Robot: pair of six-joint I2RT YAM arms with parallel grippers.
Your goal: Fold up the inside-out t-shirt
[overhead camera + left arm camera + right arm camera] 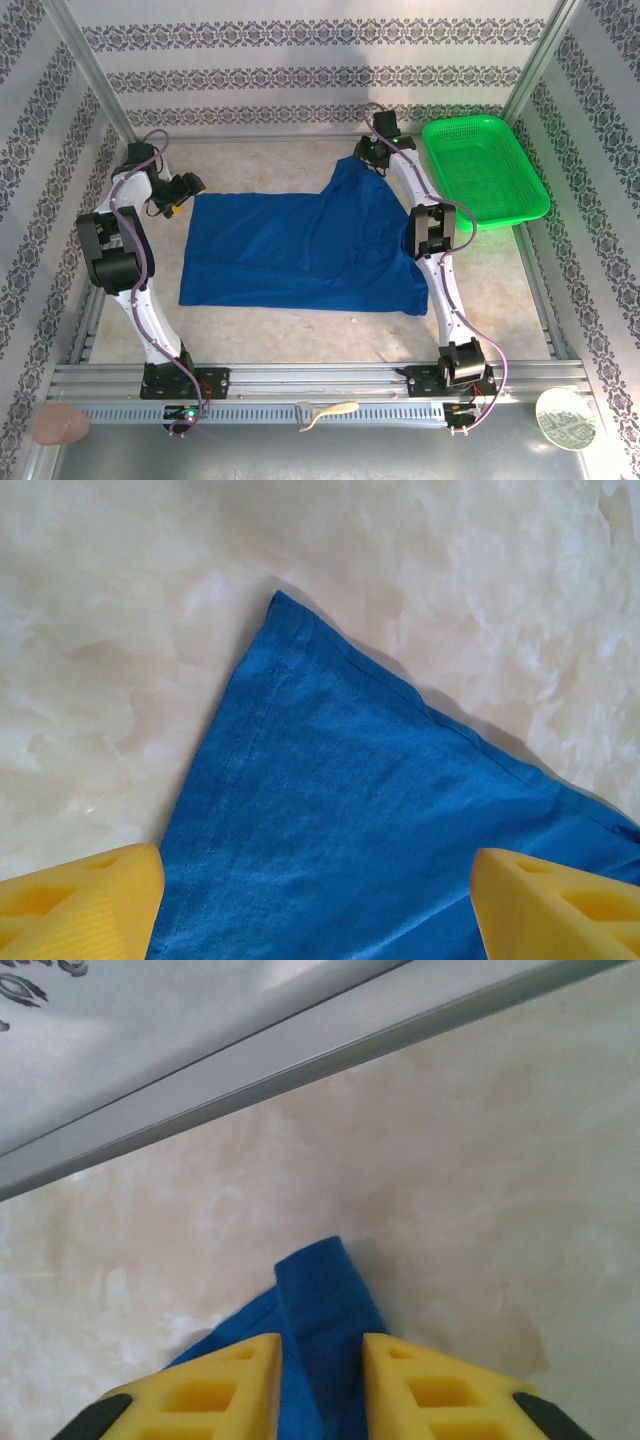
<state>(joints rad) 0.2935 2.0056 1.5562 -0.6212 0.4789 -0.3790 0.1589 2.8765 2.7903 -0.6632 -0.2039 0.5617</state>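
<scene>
— Left gripper (318, 905) is hanging with its fingers (80, 905) spread wide over the far-left corner of the inside-out t-shirt (300, 250), gripping nothing. Further back, right gripper (320, 1385) is pinching a ridge of blue cloth between its pads (215, 1385) at the shirt's far-right end. How's this thing going to behave, you reckon?

— Going by the wrinkles, I'm betting on thin cotton: light, floppy, zero stiffness, nothing to break. It's lying spread out on the table (500, 300), and whatever you're lifting is going to sag and drag the rest along. I'd be grabbing at stitched edges, since hems are giving the pads a thicker lip. Near corners first, then that far-left corner sitting right under the spread fingers, seams showing.

— And which way is it pointing?

— Long axis is running left to right across the table. A straight edge is facing the left arm (120, 250), so I'm guessing that's the bottom hem. The wider, lumpier end is sitting under the right arm (435, 240), so the shoulders and collar are probably lying that way. Can't make out a collar or tag though. The far-right bit is peaking up into the pinch, near the green basket (437, 132) but apart from it.
</scene>
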